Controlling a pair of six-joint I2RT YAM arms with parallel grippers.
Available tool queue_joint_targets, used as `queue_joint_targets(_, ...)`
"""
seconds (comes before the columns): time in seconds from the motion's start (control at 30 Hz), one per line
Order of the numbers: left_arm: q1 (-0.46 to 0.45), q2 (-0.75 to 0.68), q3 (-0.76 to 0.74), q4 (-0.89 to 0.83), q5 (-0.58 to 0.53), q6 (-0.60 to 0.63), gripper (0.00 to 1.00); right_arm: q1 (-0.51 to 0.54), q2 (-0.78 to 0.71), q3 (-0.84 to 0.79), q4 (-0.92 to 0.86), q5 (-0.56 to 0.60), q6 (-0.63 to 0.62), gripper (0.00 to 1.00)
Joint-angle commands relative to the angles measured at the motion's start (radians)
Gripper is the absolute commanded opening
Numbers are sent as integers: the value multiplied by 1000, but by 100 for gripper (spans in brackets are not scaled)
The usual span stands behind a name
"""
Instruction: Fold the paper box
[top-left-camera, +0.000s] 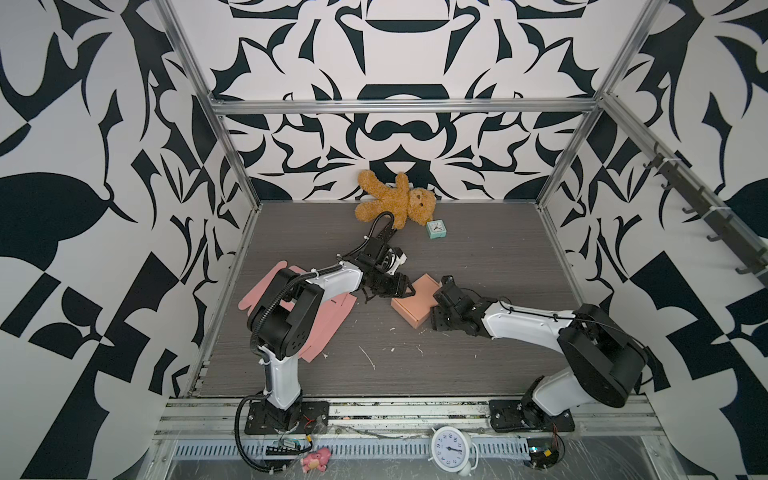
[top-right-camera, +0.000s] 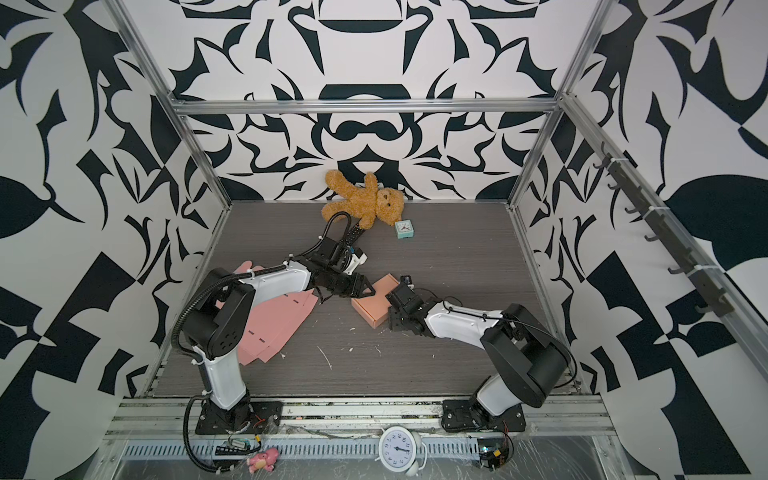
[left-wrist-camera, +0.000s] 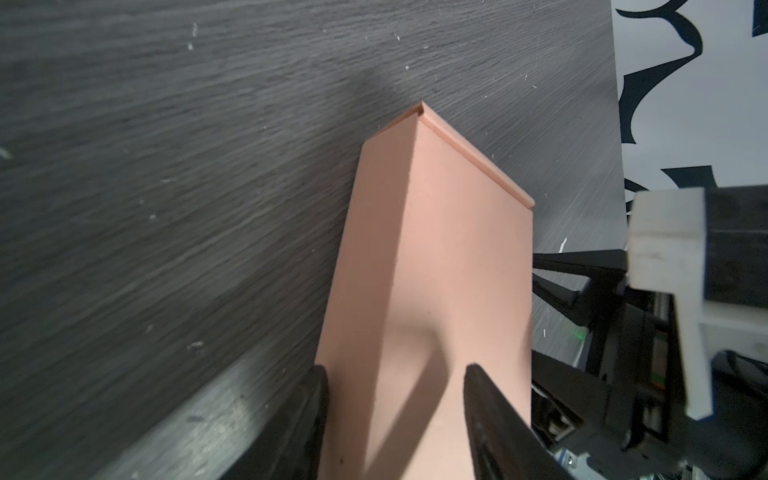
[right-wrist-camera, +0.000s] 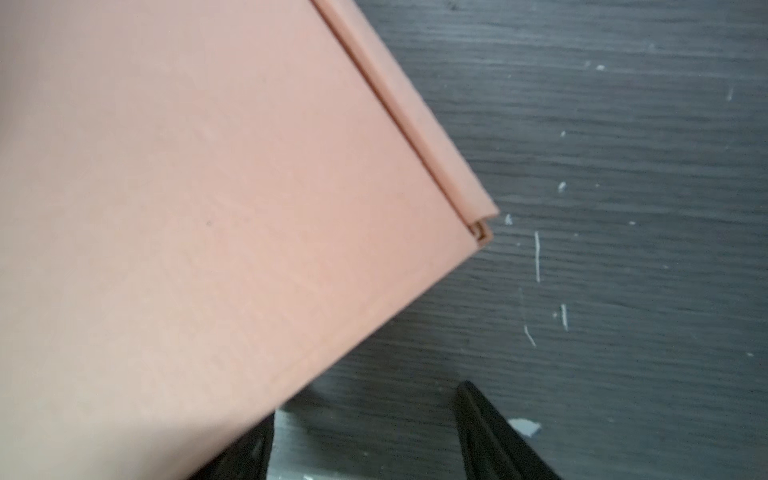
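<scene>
Left gripper (left-wrist-camera: 395, 368): spread, straddling paper box (left-wrist-camera: 436, 249) edge
Right gripper (right-wrist-camera: 368, 401): spread, empty
Paper box: looks closed; pressing maybe left

Brown teddy bear (top-left-camera: 395, 203) lying at the back of the table (top-left-camera: 478, 266), against the black-and-white patterned wall (top-left-camera: 374, 62); small teal clock (top-left-camera: 436, 229) just beside its head. Below the table's front edge: white alarm clock (top-left-camera: 451, 449) and pink toy figure (top-left-camera: 316, 459), well apart. Rack of dark hooks (top-left-camera: 698, 208) at far right.
</scene>
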Motion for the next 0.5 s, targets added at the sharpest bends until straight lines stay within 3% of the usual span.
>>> queue_joint_targets(0.0, 18, -5, -12, 18, 19, -31, 57, -1, -19, -15, 36, -20, 17, 70)
queue_joint_targets(0.23, 78, 23, -5, 65, -13, -58, 63, 1, -42, -68, 44, -24, 31, 70)
queue_joint_targets(0.47, 87, -85, -54, 37, -84, -45, 67, 1, -140, -82, -27, -23, 29, 70)
